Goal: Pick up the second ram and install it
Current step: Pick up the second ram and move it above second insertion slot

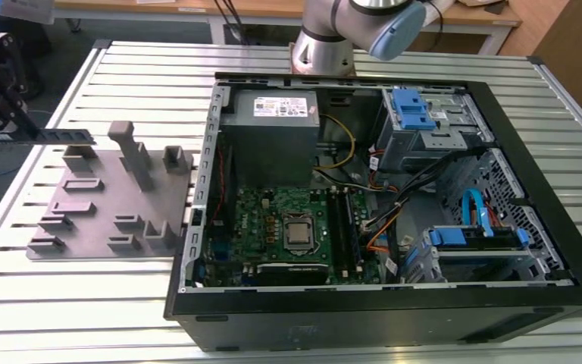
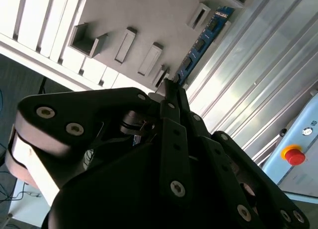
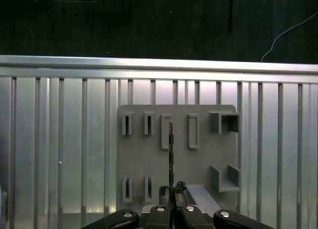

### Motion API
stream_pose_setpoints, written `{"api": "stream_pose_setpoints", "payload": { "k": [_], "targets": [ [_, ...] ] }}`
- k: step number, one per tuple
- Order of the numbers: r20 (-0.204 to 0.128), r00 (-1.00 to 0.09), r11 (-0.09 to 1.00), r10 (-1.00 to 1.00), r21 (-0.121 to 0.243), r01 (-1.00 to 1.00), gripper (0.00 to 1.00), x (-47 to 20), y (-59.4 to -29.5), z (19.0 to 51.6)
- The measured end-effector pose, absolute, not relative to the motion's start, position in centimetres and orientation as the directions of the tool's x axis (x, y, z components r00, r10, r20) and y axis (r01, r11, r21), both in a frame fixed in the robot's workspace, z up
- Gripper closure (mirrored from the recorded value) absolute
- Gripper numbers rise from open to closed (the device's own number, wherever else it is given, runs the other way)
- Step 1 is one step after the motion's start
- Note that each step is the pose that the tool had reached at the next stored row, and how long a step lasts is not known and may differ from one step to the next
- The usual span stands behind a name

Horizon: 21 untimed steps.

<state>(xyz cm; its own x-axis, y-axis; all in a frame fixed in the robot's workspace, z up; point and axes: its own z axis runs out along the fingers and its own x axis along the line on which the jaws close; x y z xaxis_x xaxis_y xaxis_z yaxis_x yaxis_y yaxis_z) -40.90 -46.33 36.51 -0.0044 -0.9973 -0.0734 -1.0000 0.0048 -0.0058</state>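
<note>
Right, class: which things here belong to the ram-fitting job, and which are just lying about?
Job in hand: the second ram; the gripper shut on it; the motherboard in the open case.

Just lying about: grey tray; processor chip; power supply; blue drive bracket.

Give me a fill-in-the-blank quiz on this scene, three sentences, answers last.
1. The pincer is shut on one end of the second ram, held over the grey ____.
2. In the exterior view, the open computer case lies to the ____ of that piece.
3. The square silver processor chip sits on the green ____ inside the case.
Answers: tray; right; motherboard.
</note>
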Motion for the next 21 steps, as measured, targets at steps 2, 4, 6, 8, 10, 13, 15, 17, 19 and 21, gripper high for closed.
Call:
{"api": "stream_pose_setpoints", "payload": {
  "k": [2,4,6,8,10,13,15,17,19,21],
  "targets": [
    [-0.074,-0.004,0.005,-0.997,-0.006,-1.0,0.86,-40.9,-46.3,36.9],
    [-0.075,-0.004,0.005,-0.997,-0.006,-1.0,0.86,-40.9,-46.3,37.3],
    [-0.077,-0.004,0.005,-0.997,-0.006,-1.0,0.86,-40.9,-46.3,37.6],
    [-0.078,-0.004,0.005,-0.997,-0.006,-1.0,0.86,-40.9,-46.3,37.9],
    [-0.079,-0.004,0.005,-0.997,-0.006,-1.0,0.86,-40.9,-46.3,38.1],
    [-0.08,-0.004,0.005,-0.997,-0.006,-1.0,0.86,-40.9,-46.3,38.5],
    [-0.08,-0.004,0.005,-0.997,-0.006,-1.0,0.86,-40.9,-46.3,39.1],
    [-0.08,-0.004,0.005,-0.997,-0.006,-1.0,0.86,-40.9,-46.3,39.6],
    [-0.08,-0.004,0.005,-0.997,-0.006,-1.0,0.86,-40.9,-46.3,40.0],
    [-0.077,-0.004,0.005,-0.997,-0.006,-1.0,0.86,-40.9,-46.3,40.1]
  ]
}}
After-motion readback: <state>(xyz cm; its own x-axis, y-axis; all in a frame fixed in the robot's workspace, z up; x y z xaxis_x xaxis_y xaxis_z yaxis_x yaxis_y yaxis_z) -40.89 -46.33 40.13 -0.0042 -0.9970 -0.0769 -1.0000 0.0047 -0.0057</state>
